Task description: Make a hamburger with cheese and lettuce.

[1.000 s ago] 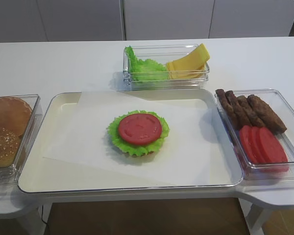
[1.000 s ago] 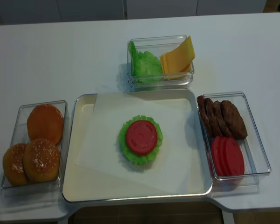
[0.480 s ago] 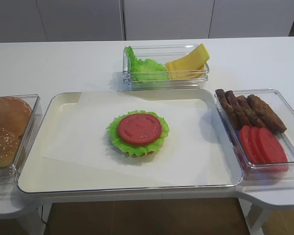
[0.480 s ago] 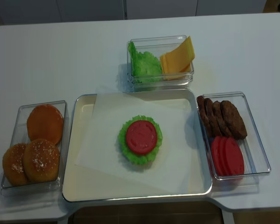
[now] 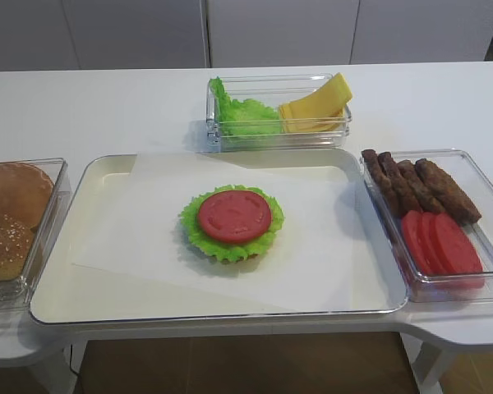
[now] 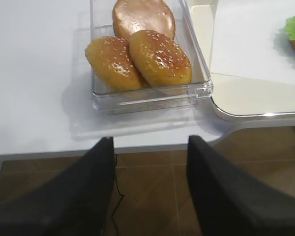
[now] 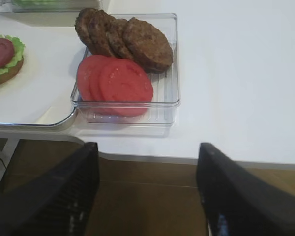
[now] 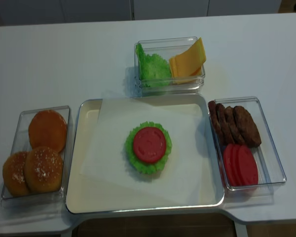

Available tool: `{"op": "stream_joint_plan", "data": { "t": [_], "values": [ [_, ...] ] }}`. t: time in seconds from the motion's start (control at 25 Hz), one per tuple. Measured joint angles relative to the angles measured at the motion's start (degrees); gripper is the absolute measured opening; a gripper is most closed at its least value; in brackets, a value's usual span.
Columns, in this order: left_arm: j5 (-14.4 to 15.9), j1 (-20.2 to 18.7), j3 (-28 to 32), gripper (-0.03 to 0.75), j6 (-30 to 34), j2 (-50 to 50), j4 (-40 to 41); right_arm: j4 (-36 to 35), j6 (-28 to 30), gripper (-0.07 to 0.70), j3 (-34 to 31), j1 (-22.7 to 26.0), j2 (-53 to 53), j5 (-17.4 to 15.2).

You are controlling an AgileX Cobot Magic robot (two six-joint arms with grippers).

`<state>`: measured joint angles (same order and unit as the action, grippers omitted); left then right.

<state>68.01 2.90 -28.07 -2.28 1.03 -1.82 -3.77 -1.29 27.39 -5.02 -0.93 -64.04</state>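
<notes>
The hamburger (image 8: 148,147), lettuce on a bun base with a tomato round on top, sits mid-tray on white paper (image 8: 113,148). Cheese (image 8: 189,61) and lettuce (image 8: 152,66) share the far clear box. The right gripper (image 7: 146,196) and left gripper (image 6: 150,184) hang off the table's front edge, jaws spread, grasping nothing.

White table (image 8: 64,59) here, with four things sitting right on it. A cream tray (image 8: 89,197) sits at the middle of the near edge. A clear bin of buns (image 8: 19,118) is just beside it toward the left edge, a clear bin of patties and tomato slices (image 8: 271,143) toward the right edge, and a clear bin of greens and cheese slices (image 8: 170,41) behind the tray, toward the far edge.
</notes>
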Motion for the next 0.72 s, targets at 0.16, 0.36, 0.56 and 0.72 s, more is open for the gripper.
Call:
{"op": "stream_joint_plan", "data": {
  "t": [0.16,0.36,0.56,0.72],
  "values": [
    [0.0,0.0,0.0,0.358,0.0,0.0,0.0,0.3,0.0,0.468,0.0,0.1,0.0,0.0],
    [0.0,0.0,0.0,0.358,0.0,0.0,0.0,0.9,0.7,0.468,0.0,0.2,0.0,0.0],
    [0.0,0.0,0.0,0.358,0.0,0.0,0.0,-0.5,3.2,0.468,0.0,0.3,0.0,0.0],
    [0.0,0.0,0.0,0.358,0.0,0.0,0.0,-0.5,3.5,0.468,0.0,0.3,0.0,0.0]
  ]
}}
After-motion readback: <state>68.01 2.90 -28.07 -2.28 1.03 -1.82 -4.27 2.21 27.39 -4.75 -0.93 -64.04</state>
